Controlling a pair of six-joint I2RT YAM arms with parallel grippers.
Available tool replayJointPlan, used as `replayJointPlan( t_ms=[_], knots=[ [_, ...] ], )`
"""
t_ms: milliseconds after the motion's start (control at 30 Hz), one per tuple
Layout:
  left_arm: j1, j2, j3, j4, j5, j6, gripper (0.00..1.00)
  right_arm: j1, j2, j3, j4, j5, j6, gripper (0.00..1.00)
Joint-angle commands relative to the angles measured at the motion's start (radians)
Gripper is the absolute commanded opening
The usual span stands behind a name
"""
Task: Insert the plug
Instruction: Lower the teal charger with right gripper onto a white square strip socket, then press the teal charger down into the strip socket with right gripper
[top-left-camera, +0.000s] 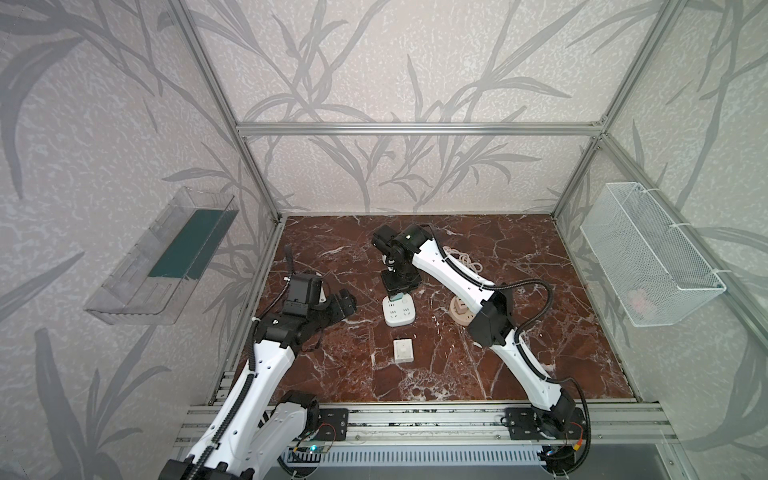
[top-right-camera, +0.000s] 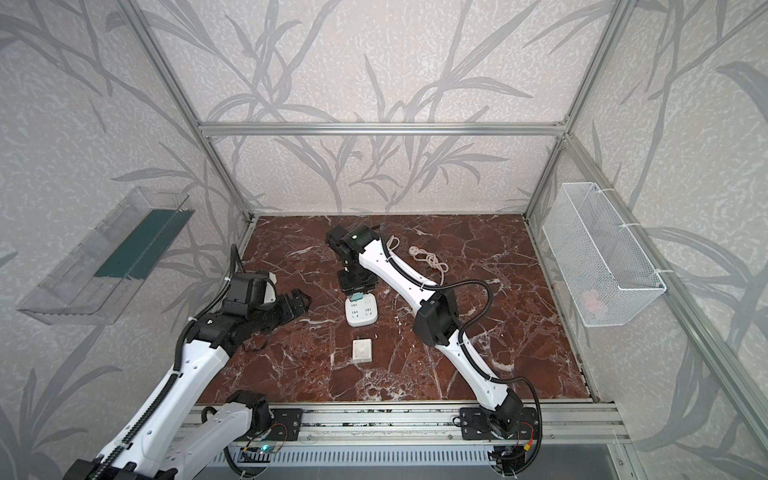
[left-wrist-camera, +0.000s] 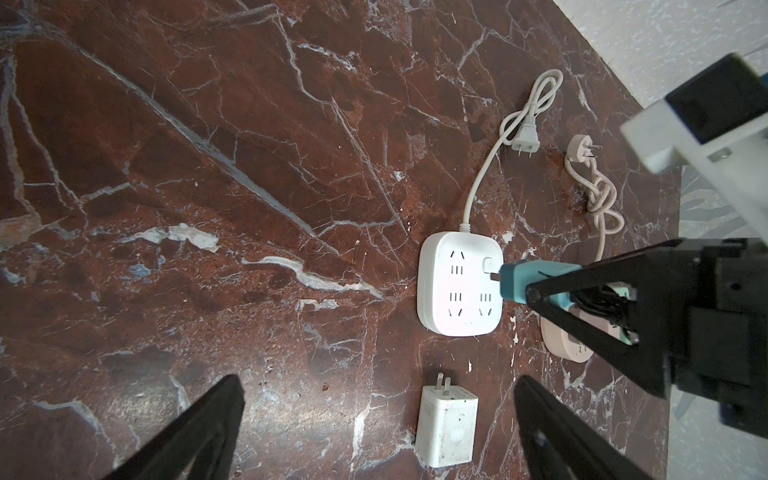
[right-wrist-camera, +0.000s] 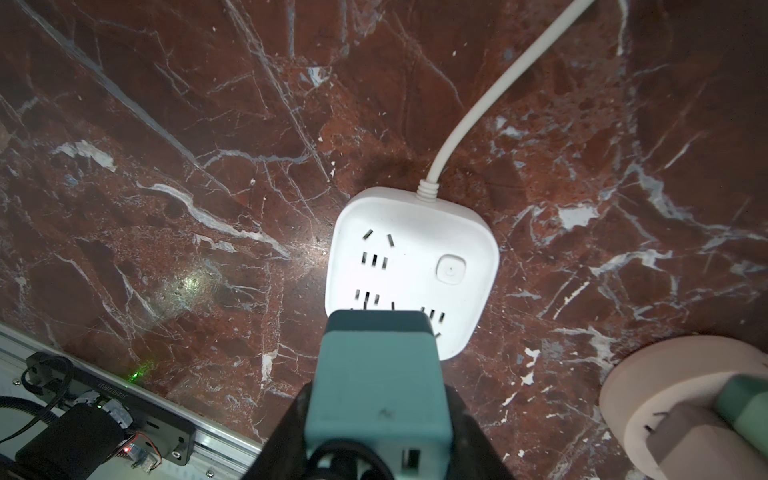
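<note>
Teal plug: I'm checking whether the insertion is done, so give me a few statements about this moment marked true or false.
The right gripper is shut on the teal plug. True.
The teal plug is fully seated in the white power strip. False: its prongs are visible outside the slots.
The left gripper is open and empty. True.
The white charger is plugged into the strip. False: it lies loose on the table.

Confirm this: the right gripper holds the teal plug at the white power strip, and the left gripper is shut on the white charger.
Wrong on the left gripper: it is open, and the left wrist view shows the white charger lying untouched on the table. The right gripper holds the teal plug at the white power strip.
</note>
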Motion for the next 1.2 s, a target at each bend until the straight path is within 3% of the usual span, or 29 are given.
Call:
replayJointPlan(
  t_ms=[0,1167],
  knots=[
    [0.005,-0.015,-0.008,-0.008,0.004,0.018,0.98,0.016,0.022,0.022,0.007,-0.016,0.013,0.0],
    [0.005,-0.017,-0.027,0.013,0.02,0.006,0.98,0.023,0.1,0.02,0.029,0.069,0.04,0.0]
  ],
)
